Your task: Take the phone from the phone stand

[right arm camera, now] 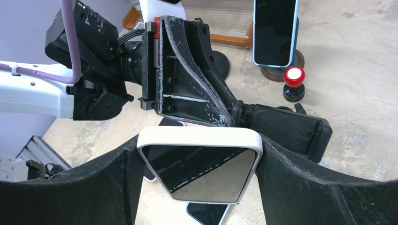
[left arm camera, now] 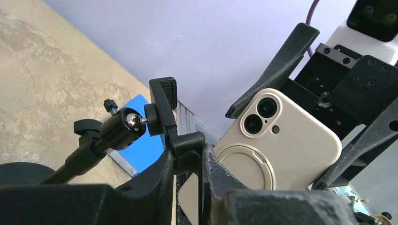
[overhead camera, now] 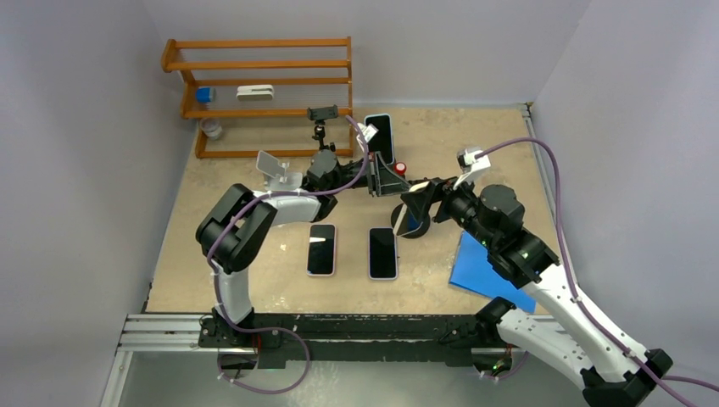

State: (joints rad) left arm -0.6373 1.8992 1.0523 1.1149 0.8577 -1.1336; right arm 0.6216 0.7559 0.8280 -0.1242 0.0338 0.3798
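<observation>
The phone (right arm camera: pixel 199 161) has a cream-white case and a dark screen. My right gripper (right arm camera: pixel 199 164) is shut on its two long edges. In the left wrist view its cream back (left arm camera: pixel 286 140) with two lenses shows between the right fingers. The black phone stand's clamp (right arm camera: pixel 291 131) lies just behind the phone's top edge; I cannot tell whether they touch. My left gripper (left arm camera: pixel 187 154) is shut on the clamp arm (left arm camera: pixel 164 108) beside its ball joint. In the top view both grippers, left (overhead camera: pixel 392 180) and right (overhead camera: pixel 417 210), meet at mid-table over the stand's round base (overhead camera: pixel 405 229).
Two phones (overhead camera: pixel 322 249) (overhead camera: pixel 383 253) lie flat in front. A blue-cased phone (overhead camera: pixel 380 136) stands upright on another stand, a red-capped knob (overhead camera: pixel 400 168) beside it. A blue pad (overhead camera: pixel 479 271) lies at the right, a wooden rack (overhead camera: pixel 263 85) at the back left.
</observation>
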